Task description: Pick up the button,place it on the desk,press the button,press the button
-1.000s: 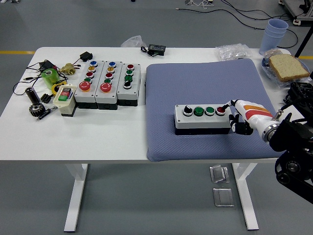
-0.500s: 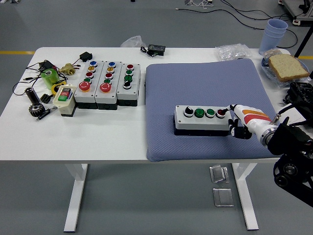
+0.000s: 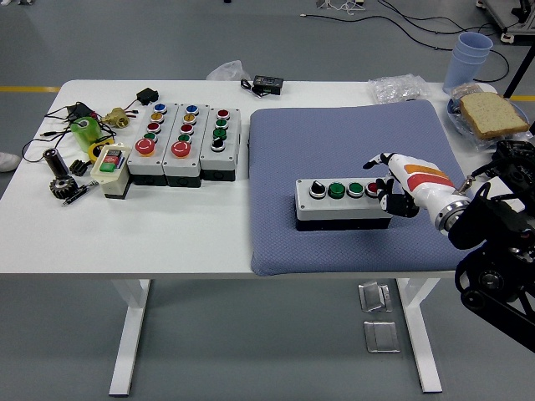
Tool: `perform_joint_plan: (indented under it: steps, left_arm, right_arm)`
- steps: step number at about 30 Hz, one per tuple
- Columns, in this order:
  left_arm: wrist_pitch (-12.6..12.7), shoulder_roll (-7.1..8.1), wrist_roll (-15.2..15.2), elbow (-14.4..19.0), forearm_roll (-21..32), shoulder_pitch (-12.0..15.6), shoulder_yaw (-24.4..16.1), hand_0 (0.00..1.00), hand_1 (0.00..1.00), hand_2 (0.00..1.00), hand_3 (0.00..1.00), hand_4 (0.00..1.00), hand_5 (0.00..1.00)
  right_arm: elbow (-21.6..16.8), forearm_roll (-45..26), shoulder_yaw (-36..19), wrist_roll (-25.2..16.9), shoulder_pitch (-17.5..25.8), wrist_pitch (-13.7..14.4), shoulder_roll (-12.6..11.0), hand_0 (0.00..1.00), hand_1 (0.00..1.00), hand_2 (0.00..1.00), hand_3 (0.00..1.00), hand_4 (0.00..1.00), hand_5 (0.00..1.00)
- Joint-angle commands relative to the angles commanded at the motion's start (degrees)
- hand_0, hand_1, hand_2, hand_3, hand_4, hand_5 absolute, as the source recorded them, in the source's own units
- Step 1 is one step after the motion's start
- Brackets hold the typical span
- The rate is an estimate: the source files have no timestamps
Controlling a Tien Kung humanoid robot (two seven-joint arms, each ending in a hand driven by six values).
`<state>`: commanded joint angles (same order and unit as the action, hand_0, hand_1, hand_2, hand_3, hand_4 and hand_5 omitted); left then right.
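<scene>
A grey four-button box (image 3: 338, 201) lies on the blue mat (image 3: 351, 125), right of the table's middle. Its buttons run from a black selector on the left, past two green ones, to a red button (image 3: 373, 189) at the right end. My right hand (image 3: 386, 185) is at the box's right end. Its index finger (image 3: 375, 161) is stretched out and lifted above the red button, not touching it. The other fingers are curled beside the box's end and hold nothing. The left arm is out of view.
Three larger button boxes (image 3: 185, 142) stand side by side at the back left, with a small red-and-green switch box (image 3: 110, 167), a green roll (image 3: 84, 132), cables and a gear beside them. Blue cups (image 3: 471, 52) and bread (image 3: 493, 114) sit at the back right.
My right index finger has lifted off the red button and points up and left. The hand has risen a little, and the button box has shifted slightly left on the mat.
</scene>
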<state>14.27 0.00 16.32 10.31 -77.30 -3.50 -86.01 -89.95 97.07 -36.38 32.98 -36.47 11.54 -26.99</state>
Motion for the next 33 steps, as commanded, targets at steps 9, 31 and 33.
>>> perform_joint_plan:
  steps: [9, 31, 33]
  left_arm:
    - [0.11, 0.0, -0.14, 0.0, 0.54, 0.04, 0.21, 0.534, 0.421, 0.419, 0.417, 0.258, 0.479]
    - [0.08, 0.0, -0.18, 0.0, 0.47, -0.13, 0.18, 0.535, 0.421, 0.418, 0.416, 0.258, 0.478]
    - [0.08, 0.0, -0.19, 0.0, 0.53, -0.15, 0.2, 0.535, 0.421, 0.418, 0.416, 0.258, 0.478]
  right_arm:
    - [0.63, -0.64, 1.44, 0.29, 1.13, -0.48, 0.92, 0.141, 0.002, 0.24, 0.734, 0.384, 0.002]
    - [2.1, -1.42, 3.22, 0.59, 1.59, -0.55, 0.99, 0.144, 0.002, 0.241, 0.73, 0.406, 0.002]
    - [1.71, -1.14, 2.41, 0.52, 1.72, -0.46, 0.94, 0.144, 0.002, 0.241, 0.73, 0.406, 0.002]
